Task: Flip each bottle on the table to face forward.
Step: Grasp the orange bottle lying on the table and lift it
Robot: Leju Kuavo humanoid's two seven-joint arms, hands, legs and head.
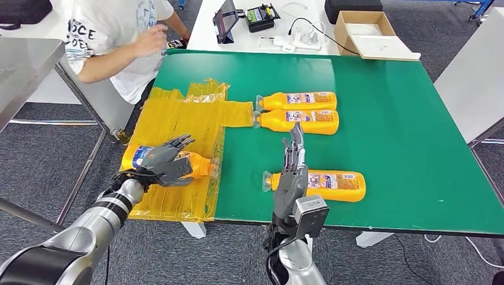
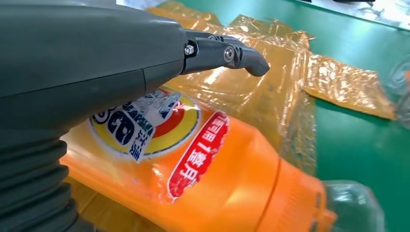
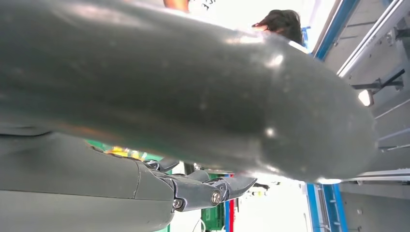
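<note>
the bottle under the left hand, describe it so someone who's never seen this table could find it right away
Start at the green table and go to the yellow plastic sheet over its left edge. An orange bottle lies on its side there, under the left hand. It is the one bottle on the sheet; the other three lie on bare green.

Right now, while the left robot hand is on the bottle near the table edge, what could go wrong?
1. The bottle lies on crinkled yellow plastic film beside the green table edge; turning it might slide it off.
2. The left robot hand only rests over it, so it may slip.
3. The raised right robot hand stands well above the bottles but could knock one if lowered.
</note>
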